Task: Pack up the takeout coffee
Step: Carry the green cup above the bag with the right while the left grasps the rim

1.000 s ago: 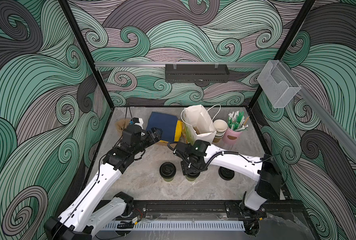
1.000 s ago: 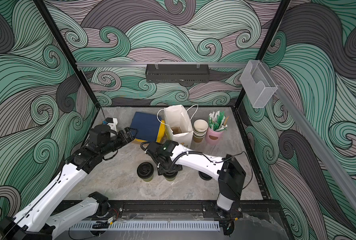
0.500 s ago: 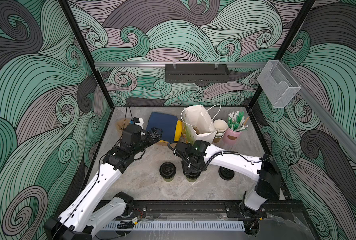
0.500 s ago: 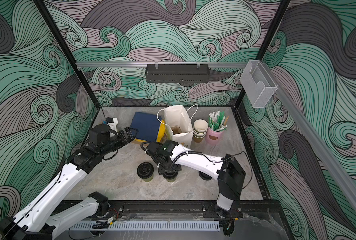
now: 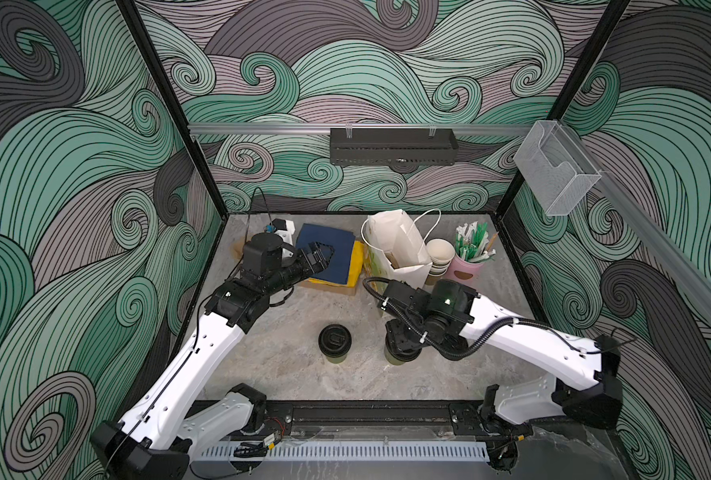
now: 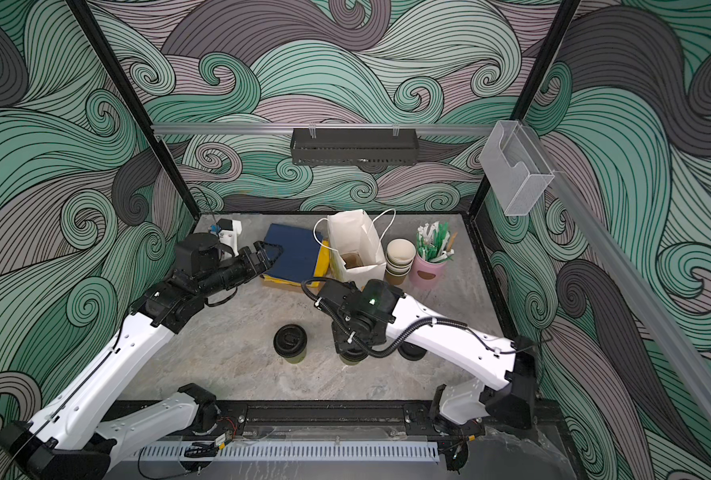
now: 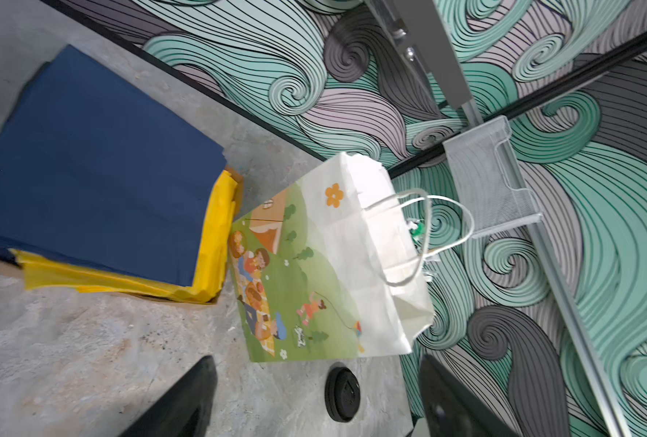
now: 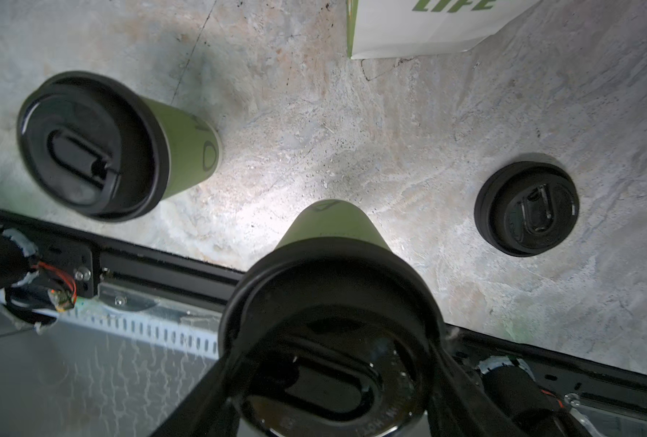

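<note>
Grey marbled tabletop [image 5: 287,370]: left gripper [image 5: 320,253] at ten o'clock, jaws apart; one olive-brown paper cup with black sip lid [image 5: 334,340] stands free mid-table; right gripper [image 5: 401,343] straddles the upright second lidded cup [image 8: 329,227] directly below it, clamping unconfirmed, white paper bag [image 5: 395,245] at its twelve o'clock.

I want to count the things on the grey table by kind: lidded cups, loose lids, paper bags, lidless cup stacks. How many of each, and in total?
Olive paper cups with round black plastic lids: 2
Loose round black plastic lid, without cup: 1
White paper bag with cord handles: 1
Stack of lidless cream-lined paper cups: 1
Total: 5
</note>
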You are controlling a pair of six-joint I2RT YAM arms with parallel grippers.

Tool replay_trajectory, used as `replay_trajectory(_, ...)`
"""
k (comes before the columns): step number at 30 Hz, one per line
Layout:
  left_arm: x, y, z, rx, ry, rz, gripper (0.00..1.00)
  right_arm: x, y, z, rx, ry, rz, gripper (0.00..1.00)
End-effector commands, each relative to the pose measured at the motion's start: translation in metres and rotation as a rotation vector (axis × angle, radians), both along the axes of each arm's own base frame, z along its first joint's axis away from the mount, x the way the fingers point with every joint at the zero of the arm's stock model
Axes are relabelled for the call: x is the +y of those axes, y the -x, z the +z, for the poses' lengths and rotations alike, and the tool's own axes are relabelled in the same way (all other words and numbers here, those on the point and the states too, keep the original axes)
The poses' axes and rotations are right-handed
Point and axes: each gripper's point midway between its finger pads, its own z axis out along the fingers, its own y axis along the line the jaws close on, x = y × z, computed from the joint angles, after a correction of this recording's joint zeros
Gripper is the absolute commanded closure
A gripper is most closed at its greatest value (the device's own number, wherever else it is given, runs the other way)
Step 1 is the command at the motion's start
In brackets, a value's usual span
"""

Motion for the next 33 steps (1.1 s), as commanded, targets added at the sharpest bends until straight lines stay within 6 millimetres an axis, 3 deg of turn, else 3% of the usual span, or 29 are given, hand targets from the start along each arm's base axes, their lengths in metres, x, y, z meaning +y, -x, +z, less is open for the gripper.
replay_trajectory(1,-0.019,0.003,0.036,-0.056,0.053,-0.122,0.08,-0.025,0.016,0.019,0.025,0.04,0.079,0.36)
replay_trajectory(6,-0.047,-0.008,0.057,-0.064,0.117,-0.243,0.07,-0.043,0.011,0.053,-0.032,0.01,0.074,0.37)
replay_trajectory(11,-0.06,-0.023,0.064,-0.039,0.117,-0.263,0.07,-0.05,-0.002,0.086,-0.085,-0.052,0.046,0.38)
replay_trajectory(18,-0.081,-0.038,0.039,0.036,0.108,-0.274,0.11,-0.051,-0.025,0.142,-0.176,-0.178,0.015,0.39)
replay_trajectory(26,-0.103,-0.053,0.018,0.082,0.106,-0.308,0.36,-0.041,-0.071,0.194,-0.301,-0.291,-0.019,0.4)
replay_trajectory(33,-0.116,-0.06,0.011,0.104,0.091,-0.366,0.61,-0.042,-0.121,0.198,-0.342,-0.271,-0.069,0.4)
